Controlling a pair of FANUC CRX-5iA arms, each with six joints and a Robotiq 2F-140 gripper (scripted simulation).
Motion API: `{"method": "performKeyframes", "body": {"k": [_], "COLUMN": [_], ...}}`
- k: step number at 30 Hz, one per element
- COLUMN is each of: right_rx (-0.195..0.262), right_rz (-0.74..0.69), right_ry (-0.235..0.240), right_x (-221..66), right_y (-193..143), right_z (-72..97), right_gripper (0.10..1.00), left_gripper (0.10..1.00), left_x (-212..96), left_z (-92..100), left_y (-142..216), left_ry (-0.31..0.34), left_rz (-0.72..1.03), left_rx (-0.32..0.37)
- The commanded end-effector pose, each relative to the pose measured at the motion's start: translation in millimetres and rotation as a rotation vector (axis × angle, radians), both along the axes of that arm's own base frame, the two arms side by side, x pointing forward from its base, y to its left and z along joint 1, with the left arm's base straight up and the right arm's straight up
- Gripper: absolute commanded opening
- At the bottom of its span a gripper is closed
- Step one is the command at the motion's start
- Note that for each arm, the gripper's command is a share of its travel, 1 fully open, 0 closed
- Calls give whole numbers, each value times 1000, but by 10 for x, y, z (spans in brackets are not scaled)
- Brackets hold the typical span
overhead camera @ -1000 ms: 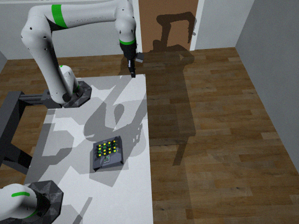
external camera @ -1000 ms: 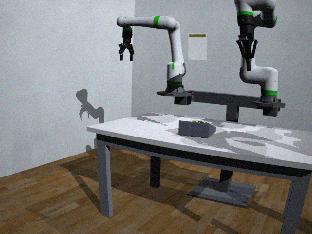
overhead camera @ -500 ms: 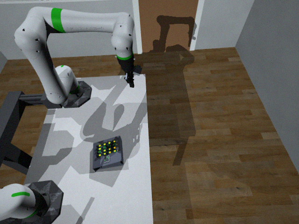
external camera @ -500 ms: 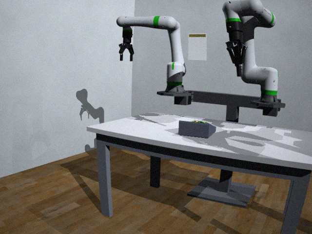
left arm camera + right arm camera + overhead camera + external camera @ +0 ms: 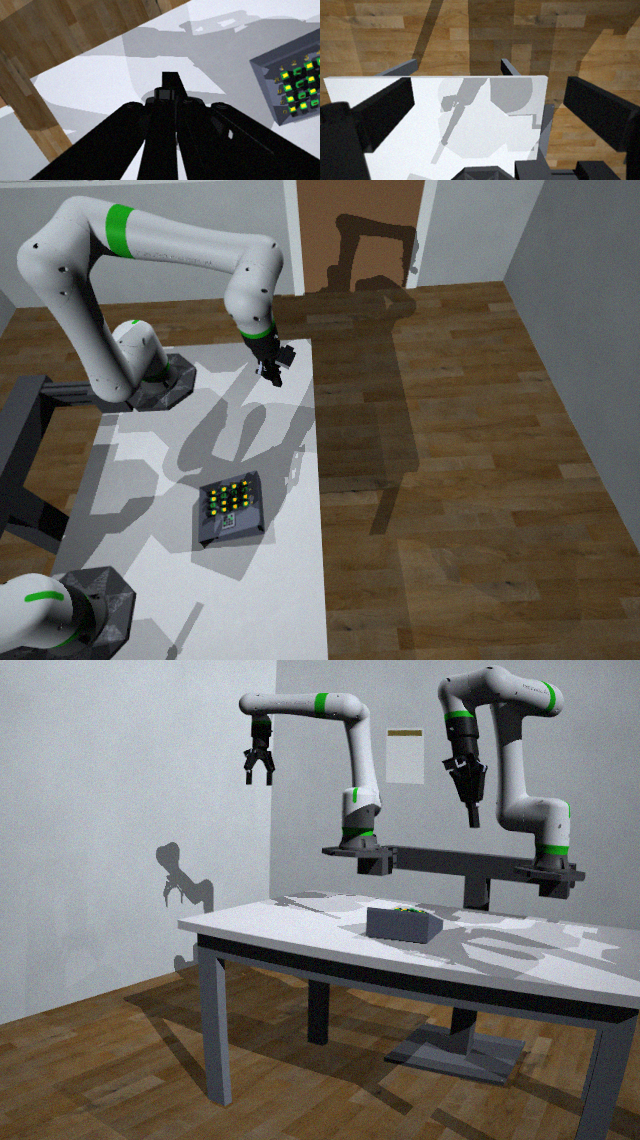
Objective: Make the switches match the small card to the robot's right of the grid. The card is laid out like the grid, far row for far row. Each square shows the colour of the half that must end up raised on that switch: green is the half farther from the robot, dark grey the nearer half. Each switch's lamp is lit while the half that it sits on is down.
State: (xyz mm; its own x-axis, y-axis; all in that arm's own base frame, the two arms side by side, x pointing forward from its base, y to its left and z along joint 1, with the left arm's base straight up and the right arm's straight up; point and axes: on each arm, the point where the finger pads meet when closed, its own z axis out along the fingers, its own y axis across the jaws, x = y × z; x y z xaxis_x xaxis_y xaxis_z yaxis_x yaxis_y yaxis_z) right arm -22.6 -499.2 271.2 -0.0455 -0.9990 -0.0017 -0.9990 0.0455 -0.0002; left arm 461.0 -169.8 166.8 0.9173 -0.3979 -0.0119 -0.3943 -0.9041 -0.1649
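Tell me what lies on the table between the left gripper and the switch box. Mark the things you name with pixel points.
Only shadows fall on the tabletop (image 5: 289,428) (image 5: 101,75) between the left gripper (image 5: 279,383) (image 5: 169,84) and the switch box (image 5: 250,518) (image 5: 263,86); no object lies there, as the top view shows.

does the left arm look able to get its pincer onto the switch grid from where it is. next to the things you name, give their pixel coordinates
Probably yes: the left pincer (image 5: 279,383) (image 5: 474,824) is shut and raised off to one side, and nothing seems to stand between it and the switch grid (image 5: 229,497).

open air separates the left claw (image 5: 278,383) (image 5: 474,826) (image 5: 169,84) from the console (image 5: 232,536) (image 5: 397,926) (image 5: 263,84).
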Motion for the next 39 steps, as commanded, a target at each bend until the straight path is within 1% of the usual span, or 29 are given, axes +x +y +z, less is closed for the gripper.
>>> {"method": "performKeyframes", "body": {"k": [1, 7, 9, 24, 26, 39], "right_rx": [-2, -2, -2, -2, -2, -2], "right_rz": [0, 0, 0, 0, 0, 0], "right_ry": [0, 0, 0, 0, 0, 0], "right_x": [-1, -1, -1, -1, -1, -1], "right_y": [-2, -2, -2, -2, -2, -2], "right_z": [8, 8, 8, 8, 8, 8], "right_gripper": [1000, 1000, 1000, 1000, 1000, 1000], "left_gripper": [99, 99, 99, 99, 99, 99], "left_x": [-58, -178, -178, -509, -509, -817], "left_z": [-72, -207, -207, -517, -517, -751], "left_y": [-131, -346, -346, -818, -818, -1156], "left_ry": [-7, -18, -18, -47, -47, -75], "left_rz": [-36, -100, -100, -255, -255, -383], "left_rx": [11, 31, 31, 73, 73, 100]}}
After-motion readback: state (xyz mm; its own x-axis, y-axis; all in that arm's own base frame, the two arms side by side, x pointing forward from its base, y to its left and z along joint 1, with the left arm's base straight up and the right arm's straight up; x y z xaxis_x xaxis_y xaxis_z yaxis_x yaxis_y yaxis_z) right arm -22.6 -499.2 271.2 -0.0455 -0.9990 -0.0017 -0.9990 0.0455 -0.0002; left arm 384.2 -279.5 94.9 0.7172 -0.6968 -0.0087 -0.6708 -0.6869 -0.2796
